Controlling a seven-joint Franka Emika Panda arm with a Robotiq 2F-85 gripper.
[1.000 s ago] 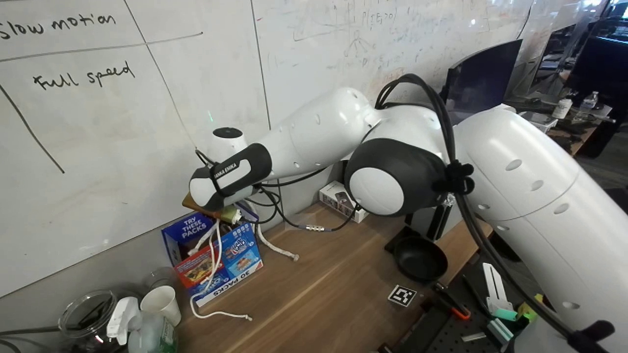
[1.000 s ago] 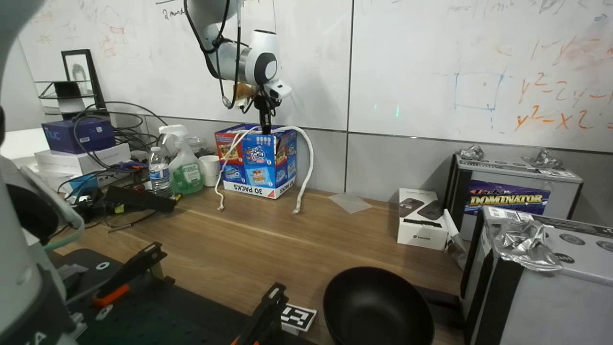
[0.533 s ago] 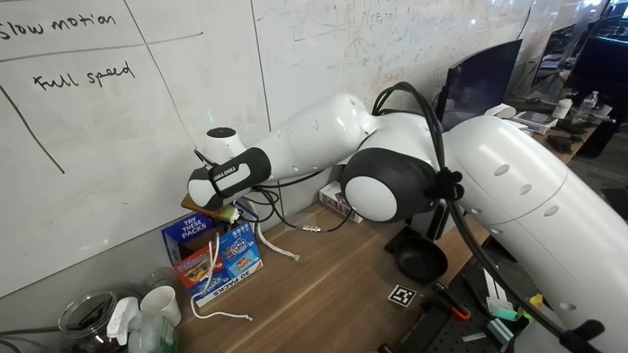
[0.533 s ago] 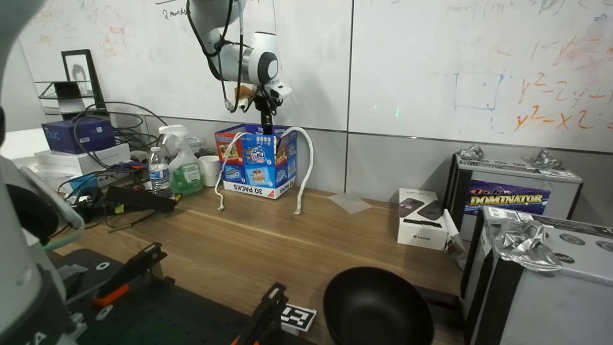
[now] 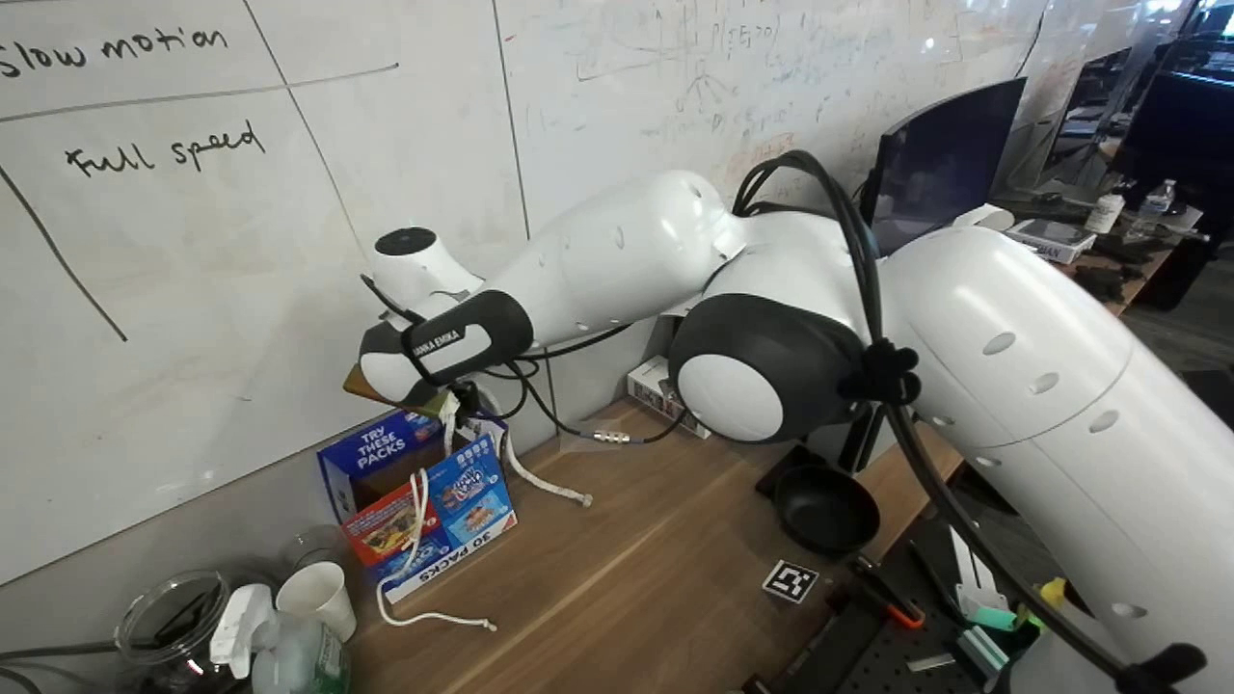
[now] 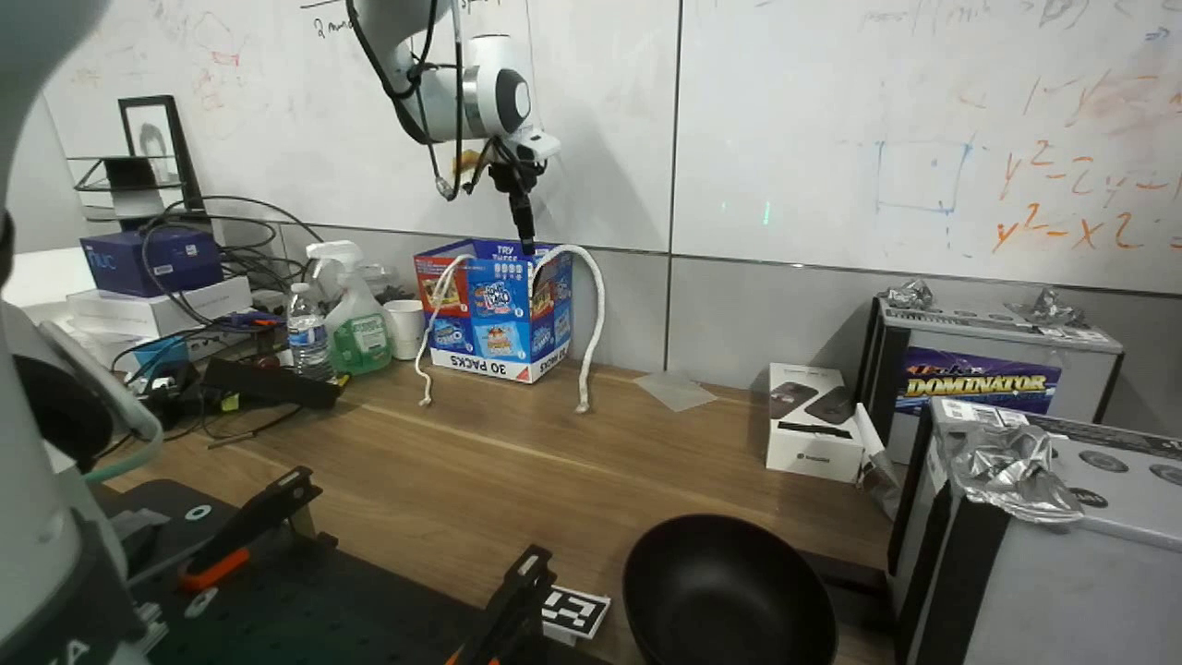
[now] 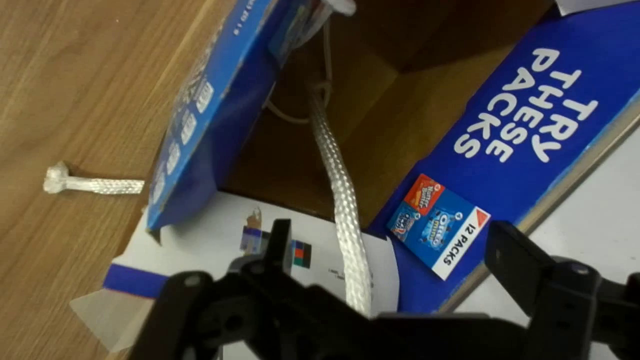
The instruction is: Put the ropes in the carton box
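Observation:
The carton box (image 6: 499, 319) stands upright on the table against the wall, top open, seen in all views. One thick white rope (image 6: 596, 296) arches out over its side, its end on the table. A thinner rope (image 5: 419, 520) hangs over the front rim down to the wood. In the wrist view the thick rope (image 7: 345, 215) rises from inside the box, passes between my spread fingers without either pad touching it, and disappears behind the gripper body. My gripper (image 7: 390, 242) is open above the box's rim; exterior views show it mostly edge-on or hidden by the wrist.
Beside the box stand a paper cup (image 6: 404, 328), a green spray bottle (image 6: 360, 323) and a water bottle (image 6: 307, 332). The whiteboard (image 6: 609, 166) rises close behind. A black pan (image 6: 729, 591), a white box (image 6: 813, 425) and grey cases lie farther off.
The gripper has opened and let go of the ropes, whose middle dropped into the box. The hand then rose and tilted slightly. The thick rope's free end slid a little outward.

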